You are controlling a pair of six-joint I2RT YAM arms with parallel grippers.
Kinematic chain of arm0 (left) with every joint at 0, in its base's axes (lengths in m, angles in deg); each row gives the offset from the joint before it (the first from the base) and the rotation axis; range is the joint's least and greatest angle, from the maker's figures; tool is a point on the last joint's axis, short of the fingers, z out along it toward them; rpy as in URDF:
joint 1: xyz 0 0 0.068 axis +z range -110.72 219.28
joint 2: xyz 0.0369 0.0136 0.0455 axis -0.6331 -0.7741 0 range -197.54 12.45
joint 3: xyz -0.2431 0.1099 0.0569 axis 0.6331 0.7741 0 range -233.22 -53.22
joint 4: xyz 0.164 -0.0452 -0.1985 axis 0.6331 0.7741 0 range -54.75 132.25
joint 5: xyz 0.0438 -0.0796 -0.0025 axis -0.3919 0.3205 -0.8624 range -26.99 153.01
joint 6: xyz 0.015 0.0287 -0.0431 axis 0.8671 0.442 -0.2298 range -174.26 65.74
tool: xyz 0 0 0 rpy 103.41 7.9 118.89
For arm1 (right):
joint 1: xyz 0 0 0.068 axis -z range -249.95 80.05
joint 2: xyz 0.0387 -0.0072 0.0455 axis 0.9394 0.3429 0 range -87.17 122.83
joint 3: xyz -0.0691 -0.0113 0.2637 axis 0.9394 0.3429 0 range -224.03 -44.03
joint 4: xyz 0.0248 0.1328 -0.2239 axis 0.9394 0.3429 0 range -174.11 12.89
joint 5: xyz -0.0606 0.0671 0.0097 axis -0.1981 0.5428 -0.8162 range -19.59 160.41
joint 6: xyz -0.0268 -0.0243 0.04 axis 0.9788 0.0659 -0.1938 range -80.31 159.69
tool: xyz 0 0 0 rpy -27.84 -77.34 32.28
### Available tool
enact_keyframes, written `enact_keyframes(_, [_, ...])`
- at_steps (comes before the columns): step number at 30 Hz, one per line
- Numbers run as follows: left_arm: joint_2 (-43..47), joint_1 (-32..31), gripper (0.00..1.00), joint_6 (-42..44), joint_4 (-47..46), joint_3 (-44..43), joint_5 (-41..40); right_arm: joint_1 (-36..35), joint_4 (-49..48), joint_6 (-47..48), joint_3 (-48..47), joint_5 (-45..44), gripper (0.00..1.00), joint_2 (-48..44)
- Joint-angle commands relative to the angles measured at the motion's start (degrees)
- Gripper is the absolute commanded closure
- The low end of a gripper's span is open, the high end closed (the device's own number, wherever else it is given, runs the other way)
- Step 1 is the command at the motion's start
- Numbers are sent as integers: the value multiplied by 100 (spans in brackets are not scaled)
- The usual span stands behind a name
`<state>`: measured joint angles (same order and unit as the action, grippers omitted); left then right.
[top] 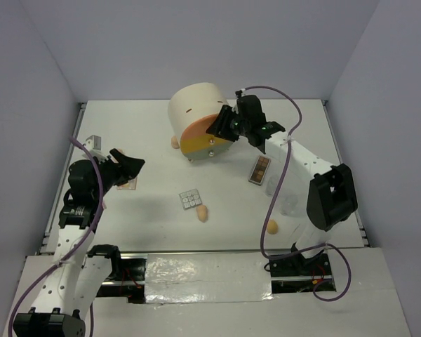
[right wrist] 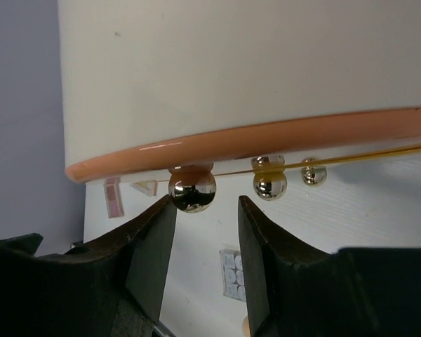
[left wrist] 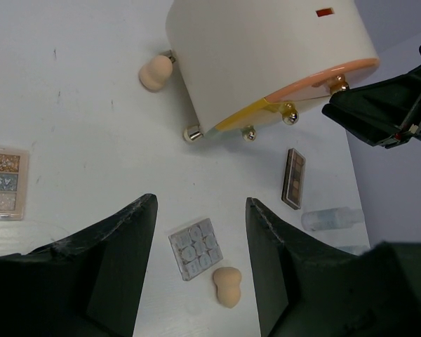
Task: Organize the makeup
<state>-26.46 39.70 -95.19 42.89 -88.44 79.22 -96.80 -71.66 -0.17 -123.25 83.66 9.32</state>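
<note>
Drawer-opening step, I judge: right pincer (right wrist: 205,210) spread, fingertips either side of the chrome knob (right wrist: 192,191) on the cream drawer unit (top: 196,105), not pinching. Next: close, pull. Left pincer (left wrist: 200,205) spread, empty. Sponge (top: 202,213), grey-white palette (top: 190,199) and brown palette (top: 259,169) lie loose on the surface (top: 126,133) before the unit.

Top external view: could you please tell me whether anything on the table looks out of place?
Yes, things lie scattered, not grouped. One peach sponge sits close beside the cream drawer unit. A clear bottle lies on its side by the long brown palette. The grey-white palette sits skewed to the table edges.
</note>
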Motion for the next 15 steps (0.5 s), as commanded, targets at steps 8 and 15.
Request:
enact_keyframes(8, [-81, 1, 34, -126, -623, 94, 93, 66, -550, 347, -489, -157, 54, 116])
enact_keyframes(15, [-186, -7, 34, -249, -913, 209, 146, 84, -559, 435, -489, -201, 61, 151])
